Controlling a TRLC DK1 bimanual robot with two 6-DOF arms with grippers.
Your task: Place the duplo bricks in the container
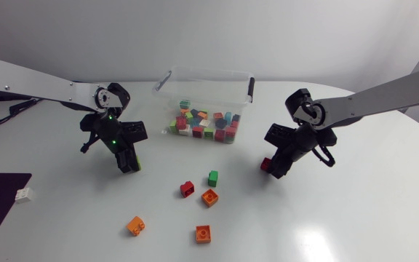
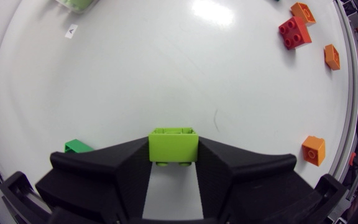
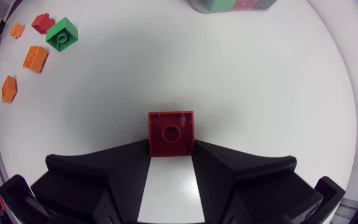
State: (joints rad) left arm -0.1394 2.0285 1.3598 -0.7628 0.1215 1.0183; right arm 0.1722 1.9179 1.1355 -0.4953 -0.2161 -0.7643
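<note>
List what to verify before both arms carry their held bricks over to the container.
1. Fingers of the left gripper shut on the lime green duplo brick: ok.
2. Fingers of the right gripper shut on the red square duplo brick: ok.
3. Top of the clear plastic container with black handles open: ok.
4. Stretch of white table between each gripper and the container bare: ok.
5. Held bricks lifted off the table: cannot tell.
</note>
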